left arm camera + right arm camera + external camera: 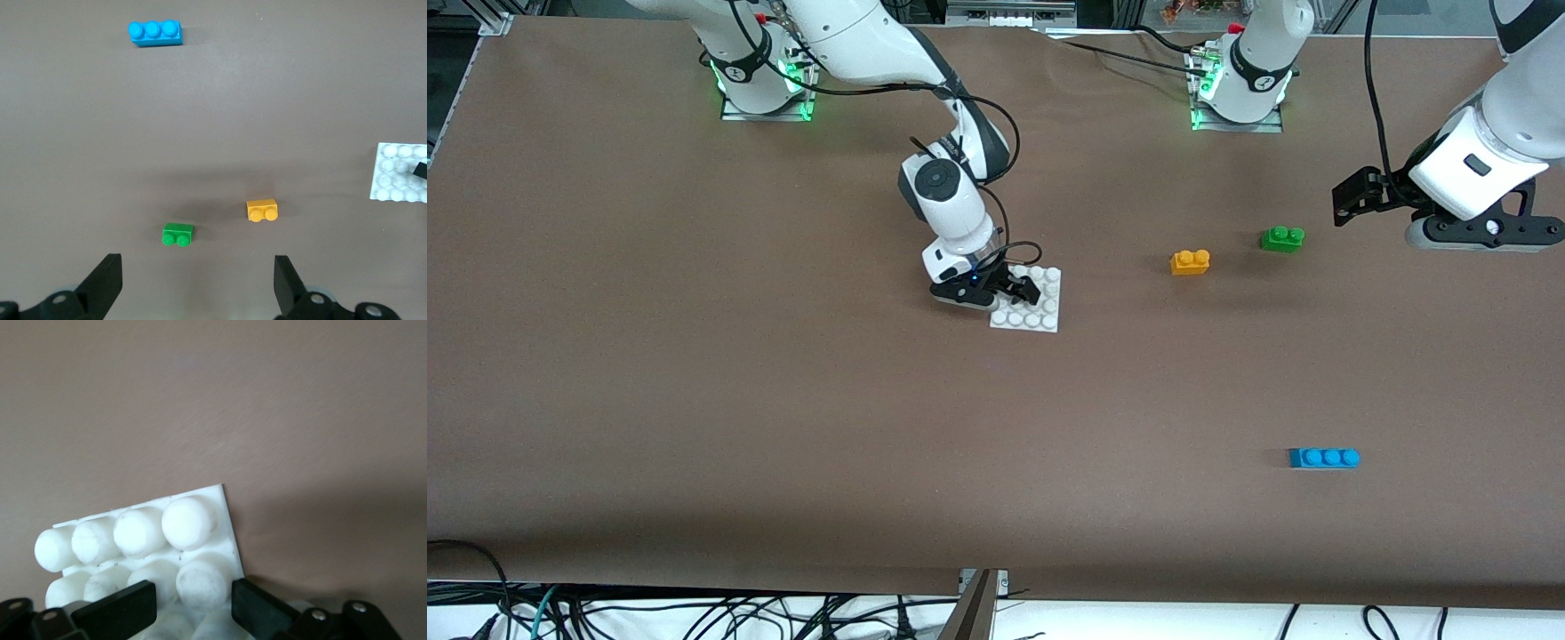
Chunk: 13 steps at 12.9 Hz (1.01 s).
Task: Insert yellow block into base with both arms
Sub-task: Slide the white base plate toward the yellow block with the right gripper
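Note:
The yellow block [1190, 262] lies on the table beside a green brick [1282, 238]; it also shows in the left wrist view [261, 210]. The white base [1042, 313] lies flat mid-table. My right gripper [1018, 289] is down on the base, its fingers [120, 610] closed on the base's edge [230, 527]. My left gripper [1356, 197] hangs in the air, open and empty [197, 287], over the table close to the green brick [177, 235].
A blue three-stud brick [1325, 458] lies nearer the front camera, toward the left arm's end; it also shows in the left wrist view [155, 32]. The base shows at the edge of the left wrist view [399, 175]. Brown table surface surrounds everything.

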{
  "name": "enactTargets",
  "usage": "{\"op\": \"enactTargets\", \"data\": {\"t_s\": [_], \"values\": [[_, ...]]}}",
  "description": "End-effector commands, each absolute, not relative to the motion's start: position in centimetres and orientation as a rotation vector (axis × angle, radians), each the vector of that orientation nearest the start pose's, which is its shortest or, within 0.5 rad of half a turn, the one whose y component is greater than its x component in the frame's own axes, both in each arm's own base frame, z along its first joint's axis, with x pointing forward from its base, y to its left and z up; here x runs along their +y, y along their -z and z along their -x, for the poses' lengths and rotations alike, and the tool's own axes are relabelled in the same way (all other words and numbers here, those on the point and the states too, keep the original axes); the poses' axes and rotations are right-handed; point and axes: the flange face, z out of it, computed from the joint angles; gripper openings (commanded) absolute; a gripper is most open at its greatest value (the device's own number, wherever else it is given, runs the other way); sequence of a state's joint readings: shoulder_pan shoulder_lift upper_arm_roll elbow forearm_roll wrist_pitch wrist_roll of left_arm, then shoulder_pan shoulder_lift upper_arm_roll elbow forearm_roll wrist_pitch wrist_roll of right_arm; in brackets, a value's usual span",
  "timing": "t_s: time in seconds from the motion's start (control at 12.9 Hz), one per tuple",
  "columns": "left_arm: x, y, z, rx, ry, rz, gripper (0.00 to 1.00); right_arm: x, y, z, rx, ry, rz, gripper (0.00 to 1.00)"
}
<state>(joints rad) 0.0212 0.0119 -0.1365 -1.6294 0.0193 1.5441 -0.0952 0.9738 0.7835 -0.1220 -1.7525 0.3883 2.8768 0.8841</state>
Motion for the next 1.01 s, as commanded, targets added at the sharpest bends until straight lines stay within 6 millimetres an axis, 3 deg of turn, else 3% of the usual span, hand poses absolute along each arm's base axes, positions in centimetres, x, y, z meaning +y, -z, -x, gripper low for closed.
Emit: {"op": "enactTargets", "data": {"t_s": [0.0, 0.23, 0.62, 0.85, 0.93], "values": [[-6.0, -59.3, -55.1, 0.029, -0.165, 3.106, 1.00, 53.7, -16.0, -45.0, 0.465, 0.224, 2.771, 0.58], [-5.6, -59.3, -55.1, 0.019, -0.170, 3.106, 1.00, 55.8, -15.9, -43.3, 0.434, 0.224, 2.764, 0.58], [-5.5, -59.2, -55.1, 0.017, -0.175, 3.106, 1.00, 57.2, -16.2, -41.6, 0.364, 0.242, 2.776, 0.58], [-5.5, -59.2, -55.1, 0.014, -0.172, 3.107, 1.00, 56.6, -16.9, -42.7, 0.327, 0.279, 2.800, 0.60], [-5.5, -59.3, -55.1, 0.014, -0.170, 3.108, 1.00, 56.7, -17.9, -43.8, 0.335, 0.271, 2.814, 0.72]]}}
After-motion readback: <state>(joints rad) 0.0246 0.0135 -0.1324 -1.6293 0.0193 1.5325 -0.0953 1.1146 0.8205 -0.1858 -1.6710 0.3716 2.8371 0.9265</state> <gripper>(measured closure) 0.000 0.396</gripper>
